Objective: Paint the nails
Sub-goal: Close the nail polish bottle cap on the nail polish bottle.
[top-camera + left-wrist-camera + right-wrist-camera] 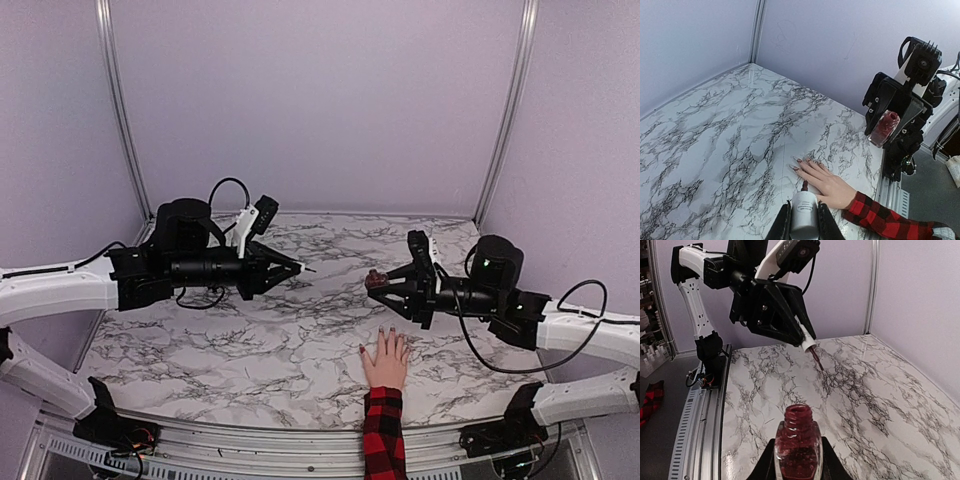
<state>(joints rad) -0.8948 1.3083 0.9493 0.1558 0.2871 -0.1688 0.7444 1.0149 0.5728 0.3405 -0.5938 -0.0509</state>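
My left gripper (pixel 292 268) clamps the brush (pixel 812 351), right gripper (pixel 385 287) the open bottle (pixel 799 450), both beyond the hand (pixel 386 362). Dipping looks done; next I ease the brush onto the nails (pixel 799 162) tipping that hand.

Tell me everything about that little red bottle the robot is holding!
The bottle is small, clear glass, filled with dark red polish. Its cap is off, so the round threaded neck stands open. The right pincer is shut on its sides, holding it in the air above the marble table.
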